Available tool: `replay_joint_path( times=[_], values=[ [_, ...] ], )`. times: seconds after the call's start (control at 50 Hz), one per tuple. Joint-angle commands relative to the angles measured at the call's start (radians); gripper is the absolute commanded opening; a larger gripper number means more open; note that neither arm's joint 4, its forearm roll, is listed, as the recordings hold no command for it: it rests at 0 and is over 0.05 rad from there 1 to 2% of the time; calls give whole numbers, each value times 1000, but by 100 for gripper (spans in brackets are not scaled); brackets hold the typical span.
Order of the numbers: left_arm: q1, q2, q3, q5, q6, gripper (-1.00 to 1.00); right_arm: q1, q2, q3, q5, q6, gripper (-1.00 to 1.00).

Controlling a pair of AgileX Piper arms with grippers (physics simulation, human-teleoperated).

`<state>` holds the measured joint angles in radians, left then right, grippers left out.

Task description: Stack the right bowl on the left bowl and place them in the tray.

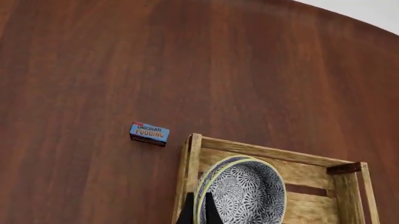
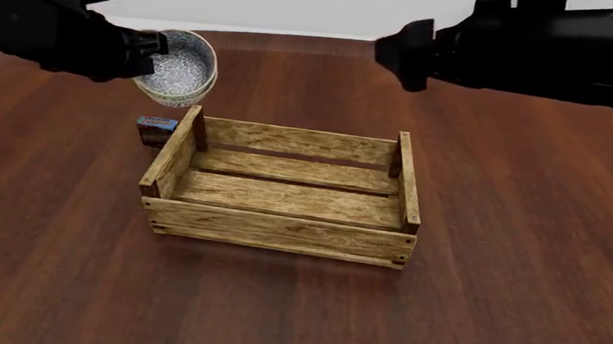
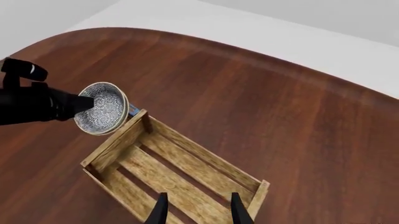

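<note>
Two speckled white bowls (image 2: 178, 67) are nested into one stack, the right bowl resting in the left bowl. My left gripper (image 2: 146, 48) is shut on their rims and holds them tilted in the air, just beyond the tray's far left corner. In the left wrist view the stacked bowls (image 1: 249, 196) show two rims pinched by that gripper (image 1: 199, 210), above the tray's (image 1: 268, 151) end. The light-wood tray (image 2: 280, 223) sits mid-table with nothing inside. My right gripper (image 3: 199, 212) is open and holds nothing, high over the tray (image 3: 187, 179). From there the bowls (image 3: 103, 108) appear at the crate's far end.
A small blue-and-red chocolate pudding box (image 2: 156, 130) lies on the table just left of the tray's far left corner, under the held bowls; it also shows beside the crate (image 1: 149, 133). Dark wooden tabletop (image 2: 517, 279) surrounds the tray.
</note>
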<state>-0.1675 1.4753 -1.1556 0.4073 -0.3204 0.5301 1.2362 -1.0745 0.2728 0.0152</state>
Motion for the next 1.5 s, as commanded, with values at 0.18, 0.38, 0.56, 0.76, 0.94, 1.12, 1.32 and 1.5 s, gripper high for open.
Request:
replay_joint_path(
  times=[0.18,0.38,0.56,0.76,0.94,1.12,1.32,1.5],
  values=[
    [-100,41,1,-54,-67,-100,-19,-9,-6,4,1,100],
    [-138,82,-7,-73,-87,-100,-32,-14,-8,2,1,100],
    [-175,101,-14,-79,-108,-100,-33,-10,-9,2,0,100],
    [-206,133,-13,-89,-120,-100,-34,-10,-10,3,0,100],
    [-229,170,-10,-112,-133,-100,-38,-10,-12,3,1,100],
    [-245,193,5,-133,-134,-100,-36,-7,-12,3,1,100],
    [-247,226,-12,-139,-139,-100,-35,-13,-9,4,1,100],
    [-253,265,-14,-152,-138,-100,-36,-16,-9,5,1,100]
  ],
)
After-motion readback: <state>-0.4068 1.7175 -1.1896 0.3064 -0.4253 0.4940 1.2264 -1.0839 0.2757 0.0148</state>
